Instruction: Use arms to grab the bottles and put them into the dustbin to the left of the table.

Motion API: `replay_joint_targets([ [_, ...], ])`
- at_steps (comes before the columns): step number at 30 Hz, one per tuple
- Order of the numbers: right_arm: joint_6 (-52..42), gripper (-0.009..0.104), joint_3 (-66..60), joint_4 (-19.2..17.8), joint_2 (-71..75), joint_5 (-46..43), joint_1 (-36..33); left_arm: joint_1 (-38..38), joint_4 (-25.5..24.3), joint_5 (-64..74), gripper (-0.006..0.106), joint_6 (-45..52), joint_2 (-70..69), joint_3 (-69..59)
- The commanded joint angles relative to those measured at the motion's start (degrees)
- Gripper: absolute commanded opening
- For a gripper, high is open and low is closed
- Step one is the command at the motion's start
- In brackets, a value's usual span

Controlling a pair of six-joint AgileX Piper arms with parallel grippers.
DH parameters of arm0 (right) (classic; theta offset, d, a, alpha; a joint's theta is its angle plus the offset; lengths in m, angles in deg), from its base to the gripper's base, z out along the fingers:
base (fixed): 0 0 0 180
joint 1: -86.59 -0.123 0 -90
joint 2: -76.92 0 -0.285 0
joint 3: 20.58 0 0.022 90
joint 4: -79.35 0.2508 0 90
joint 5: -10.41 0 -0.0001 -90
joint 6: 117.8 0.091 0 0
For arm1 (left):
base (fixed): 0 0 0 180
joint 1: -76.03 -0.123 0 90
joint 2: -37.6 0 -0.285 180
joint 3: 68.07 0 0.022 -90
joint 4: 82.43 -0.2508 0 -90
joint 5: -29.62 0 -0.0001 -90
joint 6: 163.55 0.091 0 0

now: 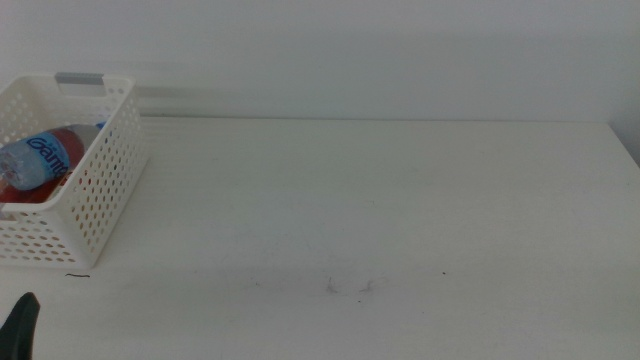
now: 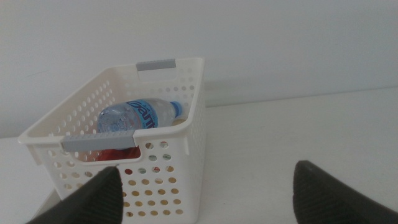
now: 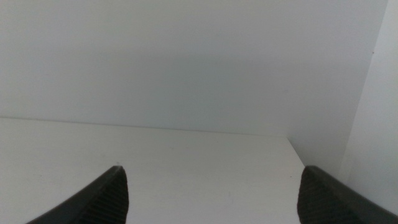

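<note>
The bottles (image 1: 40,158) lie inside the dustbin (image 1: 110,190); both grippers' jaws spread apart and empty, so apparently nothing remains to grab.

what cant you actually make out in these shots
- Red item in the dustbin: the water bottle and basket walls cover most of it in both the middle and left wrist views, so its type is unclear.
- Any yellow-juice bottle: none visible; the basket's contents could hide one.
- Left gripper: open, in the middle view only a dark tip at the bottom edge.
- Right gripper: open, outside the middle view.
</note>
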State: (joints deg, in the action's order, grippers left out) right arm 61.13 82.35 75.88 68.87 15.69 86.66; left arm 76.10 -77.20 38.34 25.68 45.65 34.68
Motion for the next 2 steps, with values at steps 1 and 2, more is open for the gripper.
replay_joint_targets([
  [1,-0.19,0.075,-0.14,-0.70,0.26,-0.59,0.52,0.00,0.63,-0.80,0.094,-0.31,-0.26,0.03],
  [2,-0.19,0.074,-0.14,-0.70,0.26,-0.59,0.52,0.00,0.63,-0.80,0.094,-0.31,-0.26,0.03],
])
